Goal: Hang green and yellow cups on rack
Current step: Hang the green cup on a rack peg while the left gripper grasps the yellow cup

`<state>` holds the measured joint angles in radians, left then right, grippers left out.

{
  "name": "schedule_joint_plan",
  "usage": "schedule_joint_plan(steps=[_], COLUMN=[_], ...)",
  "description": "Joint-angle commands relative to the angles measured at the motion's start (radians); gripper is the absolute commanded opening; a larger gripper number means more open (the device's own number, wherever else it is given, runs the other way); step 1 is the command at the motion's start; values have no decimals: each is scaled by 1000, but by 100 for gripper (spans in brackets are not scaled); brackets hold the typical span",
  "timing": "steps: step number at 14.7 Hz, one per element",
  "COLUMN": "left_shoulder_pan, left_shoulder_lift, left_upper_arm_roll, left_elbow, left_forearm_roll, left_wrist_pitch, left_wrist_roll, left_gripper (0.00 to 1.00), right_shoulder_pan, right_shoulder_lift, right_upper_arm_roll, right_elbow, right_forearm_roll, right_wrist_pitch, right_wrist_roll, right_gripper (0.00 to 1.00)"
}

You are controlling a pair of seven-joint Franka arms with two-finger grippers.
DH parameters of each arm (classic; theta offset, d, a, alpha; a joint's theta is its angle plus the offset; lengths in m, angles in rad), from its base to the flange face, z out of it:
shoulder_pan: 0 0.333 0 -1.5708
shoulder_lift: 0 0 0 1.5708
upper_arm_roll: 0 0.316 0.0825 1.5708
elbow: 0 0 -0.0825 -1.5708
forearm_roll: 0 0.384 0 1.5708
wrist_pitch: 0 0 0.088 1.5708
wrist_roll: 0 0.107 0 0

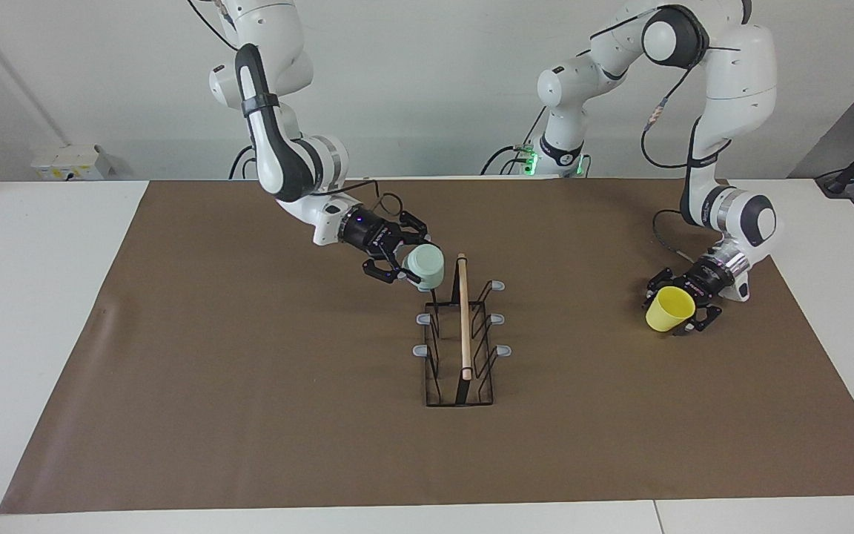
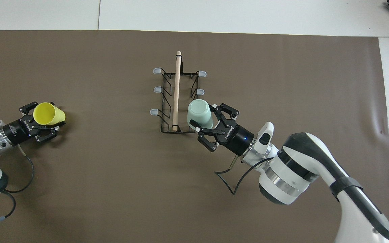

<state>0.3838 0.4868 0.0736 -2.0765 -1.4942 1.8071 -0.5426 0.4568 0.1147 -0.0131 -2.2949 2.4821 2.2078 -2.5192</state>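
The right gripper (image 1: 406, 265) is clamped on the green cup (image 1: 425, 267), held over the rack (image 1: 461, 334) at its end nearest the robots. The left gripper (image 2: 44, 118) straddles the yellow cup (image 2: 48, 114) standing on the brown mat (image 1: 249, 386); its grip is unclear.

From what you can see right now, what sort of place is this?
Probably a robotics lab bench: two white arms work over a table covered with brown paper, with only a rack and plastic cups as props.
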Motion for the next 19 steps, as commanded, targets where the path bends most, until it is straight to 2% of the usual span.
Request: schedule_joint_plan(steps=[1, 2, 3, 4, 15, 19], left_shoulder_pan=[-17, -17, -17, -17, -11, -28], left_shoulder_lift=[-33, -33, -33, -34, -86, -138], left_upper_arm_roll=[9, 9, 9, 9, 17, 17], left_elbow=[-31, -30, -28, -25, -8, -11], left_forearm_roll=[-21, -21, -21, -21, -15, -6], left_wrist_pitch=[20, 20, 20, 20, 26, 41], left_wrist_roll=[-11, -13, -13, -13, -23, -23], left_gripper=[36, 23, 13, 10, 7, 7], right_shoulder_pan=[-3, -6, -6, -7, -17, 2], right_shoulder_lift=[31, 23, 17, 10, 26, 69], right_upper_arm_roll=[1, 1, 1, 1, -1, -1], right_elbow=[-3, -3, -2, 3, 31, 31], right_forearm_roll=[29, 27, 29, 29, 29, 96], right_wrist_pitch=[-13, -11, -11, -10, 1, -11], right_wrist_roll=[-39, -39, -41, -41, -59, -113], right_gripper=[0, 0, 0, 0, 0, 0])
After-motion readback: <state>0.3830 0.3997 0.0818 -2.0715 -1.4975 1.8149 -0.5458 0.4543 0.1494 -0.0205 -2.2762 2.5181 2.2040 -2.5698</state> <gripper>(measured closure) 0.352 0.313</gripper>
